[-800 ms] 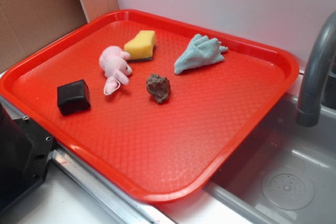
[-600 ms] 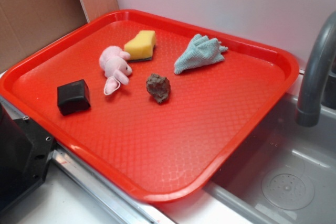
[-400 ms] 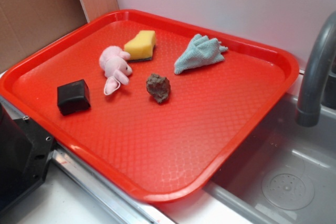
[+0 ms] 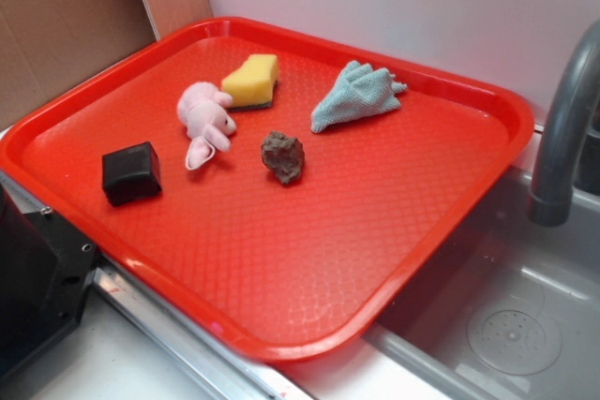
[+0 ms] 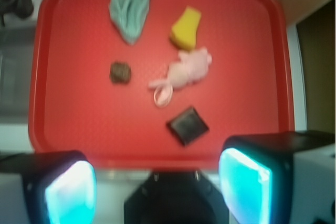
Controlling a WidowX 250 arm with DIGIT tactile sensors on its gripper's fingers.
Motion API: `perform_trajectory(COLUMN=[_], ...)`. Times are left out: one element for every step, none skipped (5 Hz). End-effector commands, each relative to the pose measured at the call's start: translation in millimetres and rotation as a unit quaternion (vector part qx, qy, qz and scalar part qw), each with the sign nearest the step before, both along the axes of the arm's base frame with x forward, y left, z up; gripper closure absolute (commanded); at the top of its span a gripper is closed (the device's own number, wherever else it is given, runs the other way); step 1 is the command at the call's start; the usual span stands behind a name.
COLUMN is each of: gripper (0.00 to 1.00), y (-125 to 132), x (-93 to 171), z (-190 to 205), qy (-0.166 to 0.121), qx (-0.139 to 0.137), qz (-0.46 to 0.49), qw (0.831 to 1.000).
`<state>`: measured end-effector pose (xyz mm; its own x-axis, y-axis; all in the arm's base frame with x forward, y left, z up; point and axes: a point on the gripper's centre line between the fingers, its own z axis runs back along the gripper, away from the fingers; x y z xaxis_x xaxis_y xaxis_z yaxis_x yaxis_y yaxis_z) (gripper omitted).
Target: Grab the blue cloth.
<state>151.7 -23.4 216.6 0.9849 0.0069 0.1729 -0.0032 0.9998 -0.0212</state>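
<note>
wrist view, jaws spread wide and empty, ruffled wedge-shaped blue cloth point(image 5: 129, 11) on dimpled red tray point(image 5: 79, 114)

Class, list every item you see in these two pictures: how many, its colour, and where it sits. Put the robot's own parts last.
Tray: one, red, beside the sink.
Blue cloth: one, pale blue-teal, far part of the tray, touching nothing.
Sponge: one, yellow with a dark base, beside the plush toy.
Plush toy: one, pink, between sponge and block.
Block: one, black, near the tray's left edge.
Lump: one, brown and rough, mid-tray.
Faucet: one, grey, over the sink.
Sink: one, grey, right of tray.
Gripper: one, black with cyan-lit pads, open, above the tray's near edge.
</note>
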Motion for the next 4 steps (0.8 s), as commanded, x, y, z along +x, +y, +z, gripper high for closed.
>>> perform_trajectory(gripper=[0.00, 0.00, 0.00, 0.00], y=[-24, -35, -42, -44], x=[56, 78, 97, 121], z=[-20, -32, -52, -71], qy=[-0.029, -0.032, -0.019, -0.009], qx=[0.006, 0.003, 0.022, 0.032], qz=[0.031, 0.017, 0.004, -0.022], qw=[0.999, 0.999, 1.000, 0.999])
